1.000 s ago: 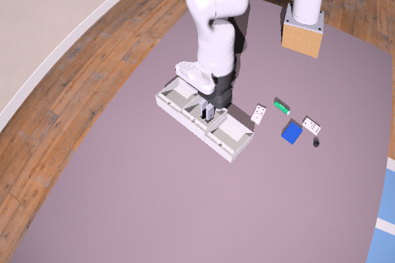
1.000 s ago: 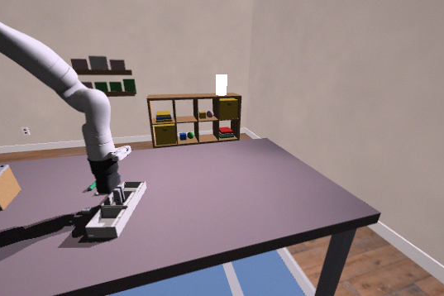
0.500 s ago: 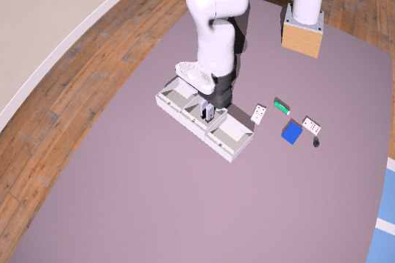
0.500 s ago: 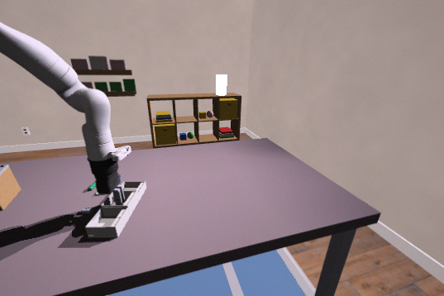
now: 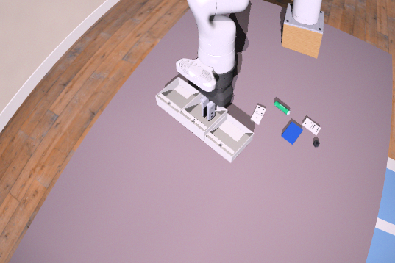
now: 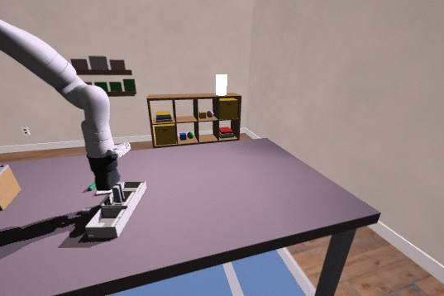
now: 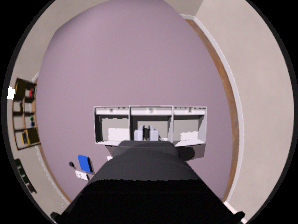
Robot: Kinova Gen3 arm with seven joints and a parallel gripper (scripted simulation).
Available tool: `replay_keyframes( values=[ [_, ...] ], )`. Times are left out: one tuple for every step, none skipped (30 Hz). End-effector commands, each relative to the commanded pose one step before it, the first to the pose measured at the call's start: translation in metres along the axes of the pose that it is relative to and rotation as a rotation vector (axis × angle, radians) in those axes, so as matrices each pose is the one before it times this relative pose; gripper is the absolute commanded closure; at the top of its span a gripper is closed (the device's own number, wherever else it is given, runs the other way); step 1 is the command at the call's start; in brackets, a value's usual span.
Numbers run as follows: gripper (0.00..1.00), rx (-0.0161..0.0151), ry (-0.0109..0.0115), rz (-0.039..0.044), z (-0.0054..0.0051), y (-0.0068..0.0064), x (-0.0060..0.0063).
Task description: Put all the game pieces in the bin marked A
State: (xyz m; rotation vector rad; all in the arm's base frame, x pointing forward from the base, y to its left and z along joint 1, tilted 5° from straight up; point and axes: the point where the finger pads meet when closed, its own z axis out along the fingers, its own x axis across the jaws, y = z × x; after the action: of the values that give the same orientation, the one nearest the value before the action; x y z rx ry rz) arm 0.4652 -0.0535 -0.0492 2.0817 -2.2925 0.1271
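Three joined white bins (image 5: 194, 125) (image 6: 131, 212) (image 7: 151, 110) stand in a row; their marks are too small to read. My gripper (image 5: 207, 110) (image 6: 114, 198) (image 7: 146, 130) points down at the middle bin, fingers slightly apart with dark inner faces; I see no piece between them. Part of the middle bin's floor is hidden behind the fingers. One white domino (image 5: 258, 114) lies on the table beside the bins. Another white domino (image 5: 311, 125) (image 7: 81, 175) lies farther right, near a small dark piece (image 5: 316, 142) (image 7: 71, 164).
A blue block (image 5: 292, 133) (image 7: 85, 163) lies between the dominoes. A green cylinder (image 5: 282, 107) (image 6: 92, 187) lies behind it. The bin walls and dividers stand close around my fingers. A wooden pedestal (image 5: 302, 40) (image 6: 2, 188) stands at the back.
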Motion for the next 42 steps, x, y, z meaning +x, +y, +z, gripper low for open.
replay_keyframes(
  values=[
    [0.69,0.00667,0.0016,0.00204,-0.00357,-0.00243,0.00149],
    [0.69,0.0,0.0,0.0,-0.00134,-0.00001,0.0],
    [0.69,0.0,0.0,0.0,-0.00133,0.0,0.0],
    [0.69,0.0,0.0,0.0,-0.00133,0.0,0.0],
    [0.69,0.0,0.0,0.0,-0.00133,0.0,0.0],
    [0.69,0.0,0.0,0.0,-0.00133,0.0,0.0],
    [0.69,0.0,0.0,0.0,-0.00133,0.0,0.0],
    [0.69,0.0,0.0,0.0,-0.00133,0.0,0.0],
    [0.69,0.0,0.0,0.0,-0.00133,0.0,0.0],
    [0.69,0.0,0.0,0.0,-0.00133,0.0,0.0],
    [0.69,0.0,0.0,0.0,-0.00133,0.0,0.0],
    [0.69,0.0,0.0,0.0,-0.00133,0.0,0.0],
    [0.69,0.0,0.0,0.0,-0.00133,0.0,0.0],
    [0.69,0.0,0.0,0.0,-0.00133,0.0,0.0],
    [0.69,0.00001,0.0,0.0,-0.00399,0.00001,0.0],
    [0.69,0.0,0.0,0.0,-0.00399,0.00001,0.0],
    [0.69,0.0,0.0,0.0,0.0,0.0,0.0],
    [0.69,0.0,0.0,0.0,0.0,0.0,0.0],
    [0.69,-0.00001,0.0,0.0,-0.00401,-0.00001,0.0],
    [0.69,0.00001,0.0,0.0,-0.00399,0.00001,0.0],
    [0.69,0.0,0.0,0.0,-0.004,0.0,0.0],
    [0.69,0.0,0.0,0.0,-0.004,0.0,0.0],
    [0.69,0.0,0.0,0.0,-0.004,0.0,0.0],
    [0.69,0.0,0.0,0.0,-0.00207,-0.00001,0.0],
    [0.69,-0.00001,0.0,0.0,-0.00001,-0.00001,0.00001],
    [0.69,0.0,0.0,0.0,-0.00001,-0.00001,0.0],
    [0.69,-0.00001,0.00004,0.0,0.00006,0.00002,-0.00003],
    [0.69,0.0,-0.00002,0.0,-0.00002,-0.00002,0.00001],
    [0.69,0.0,-0.00001,0.0,-0.00001,-0.00001,0.00001],
    [0.69,0.0,-0.00001,0.0,-0.00001,0.0,0.0],
    [0.69,0.0,-0.00003,0.0,-0.00003,0.00016,-0.00498],
    [0.69,0.0,-0.00002,0.0,-0.00001,0.00016,-0.005],
    [0.69,0.0,-0.00002,0.0,0.0,0.00016,-0.005],
    [0.69,0.0,0.0,0.0,0.0,0.0,0.0],
    [0.69,0.0,0.0,0.0,0.0,0.0,0.0],
    [0.69,0.0,-0.00002,0.0,0.0,0.00016,-0.00501],
    [0.69,0.0,-0.00002,0.0,0.0,0.00016,-0.005],
    [0.69,0.0,-0.00002,0.0,0.0,0.00016,-0.005],
    [0.69,0.0,-0.00002,0.0,0.0,0.00016,-0.005],
    [0.69,0.0,-0.00002,0.0,0.0,0.00016,-0.005],
    [0.69,0.0,-0.00002,0.0,0.0,0.00016,-0.005],
    [0.69,0.0,-0.00002,0.0,0.0,0.00016,-0.005]
  ],
)
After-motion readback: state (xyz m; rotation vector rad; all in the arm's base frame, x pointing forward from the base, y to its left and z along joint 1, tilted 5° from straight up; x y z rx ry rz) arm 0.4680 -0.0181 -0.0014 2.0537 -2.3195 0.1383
